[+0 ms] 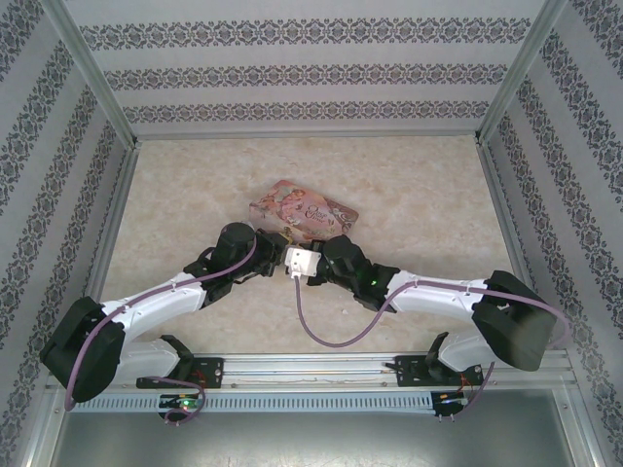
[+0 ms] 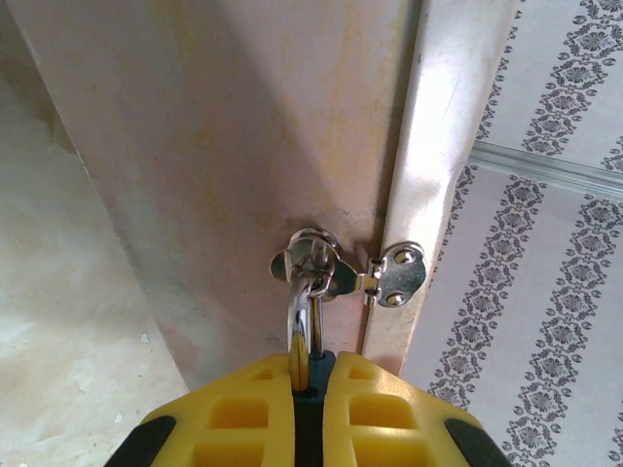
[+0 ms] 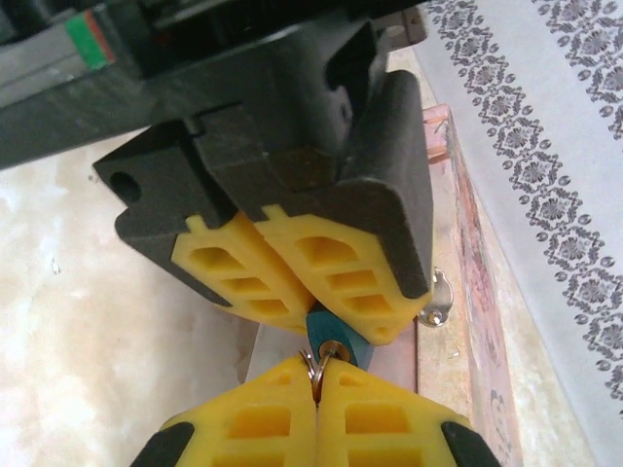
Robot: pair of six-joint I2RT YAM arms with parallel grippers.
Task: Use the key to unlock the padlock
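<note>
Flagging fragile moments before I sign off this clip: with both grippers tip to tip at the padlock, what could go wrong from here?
1. The left gripper pinches the padlock at its very pad tips; a key twist may spin or pop it out.
2. The right gripper holds the key by a sliver at its fingertips, so it could slip rather than turn.
3. The tin's hasp is threaded on the chrome loop and might snag.

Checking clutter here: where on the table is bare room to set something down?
Bare table left of the pink tin, right of it, and beyond it toward the back wall. Crowded at the tin's near edge, where left claw and right claw meet on the padlock.
</note>
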